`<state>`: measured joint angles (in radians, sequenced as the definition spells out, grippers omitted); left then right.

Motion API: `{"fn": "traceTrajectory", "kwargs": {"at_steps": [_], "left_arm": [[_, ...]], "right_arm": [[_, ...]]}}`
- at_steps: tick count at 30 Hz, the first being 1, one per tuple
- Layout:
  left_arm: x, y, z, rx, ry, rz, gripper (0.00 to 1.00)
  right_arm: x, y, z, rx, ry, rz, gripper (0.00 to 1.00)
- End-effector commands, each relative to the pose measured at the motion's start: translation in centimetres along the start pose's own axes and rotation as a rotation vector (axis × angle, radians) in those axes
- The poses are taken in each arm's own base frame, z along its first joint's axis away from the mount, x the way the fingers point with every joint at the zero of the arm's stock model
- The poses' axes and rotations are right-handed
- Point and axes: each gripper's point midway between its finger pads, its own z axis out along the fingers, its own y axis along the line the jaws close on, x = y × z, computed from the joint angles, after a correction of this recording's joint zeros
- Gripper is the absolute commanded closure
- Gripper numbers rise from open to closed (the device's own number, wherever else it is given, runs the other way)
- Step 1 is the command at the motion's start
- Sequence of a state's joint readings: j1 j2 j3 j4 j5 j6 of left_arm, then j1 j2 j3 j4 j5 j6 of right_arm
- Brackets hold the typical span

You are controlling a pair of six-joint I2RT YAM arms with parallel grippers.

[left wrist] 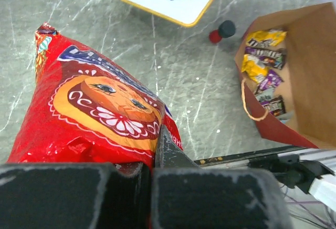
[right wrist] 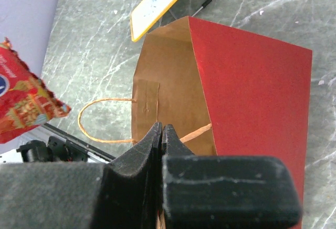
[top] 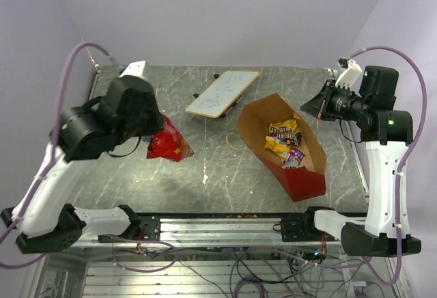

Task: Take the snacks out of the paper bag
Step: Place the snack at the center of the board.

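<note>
Left gripper (left wrist: 156, 155): the fingers are closed together on the lower edge of the chip bag (left wrist: 94, 103), with a sliver of red foil showing between the pads. In the top view the chip bag sits at 9 o'clock from the centre of the table (top: 225, 175), tilted, with its far end pointing toward 4 o'clock. It is outside the paper bag (top: 305, 183) and well apart from it.

The board (top: 222, 93) stands propped at a tilt at 12 o'clock. The marker (left wrist: 221, 31) is just beside its near edge.

The paper bag lies at 3 o'clock, its mouth open toward 11 o'clock and the brown inside showing. The candy packets (top: 285, 142) are inside it, bunched near the middle: yellow, dark brown and purple can be made out. One handle (right wrist: 105, 99) loops out onto the table at 9 o'clock of the mouth.

Right gripper (right wrist: 160, 132): located at 2 o'clock of the bag, over its rim. The fingers are pressed together with only a thin seam between them. A second cord runs up to the tips; whether it is pinched cannot be told.
</note>
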<state>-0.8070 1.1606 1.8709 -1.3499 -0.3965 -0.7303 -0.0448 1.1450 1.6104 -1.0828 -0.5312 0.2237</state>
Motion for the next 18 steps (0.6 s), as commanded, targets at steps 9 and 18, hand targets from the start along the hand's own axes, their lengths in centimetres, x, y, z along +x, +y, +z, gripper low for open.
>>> {"fn": "traceTrajectory", "kwargs": {"at_steps": [9,18], "left_arm": [[-4.3,2.6,12.9,-0.11,0.069,-0.206,0.93],[-8.4,9.8,22.9,-0.082,0.085,-0.497,0.93]], "right_arm": [[-1.5,0.4,-0.4,0.005,-0.015,0.014,1.0],[-1.3,0.3,1.4,-0.044,-0.039,0.049,1.0]]}}
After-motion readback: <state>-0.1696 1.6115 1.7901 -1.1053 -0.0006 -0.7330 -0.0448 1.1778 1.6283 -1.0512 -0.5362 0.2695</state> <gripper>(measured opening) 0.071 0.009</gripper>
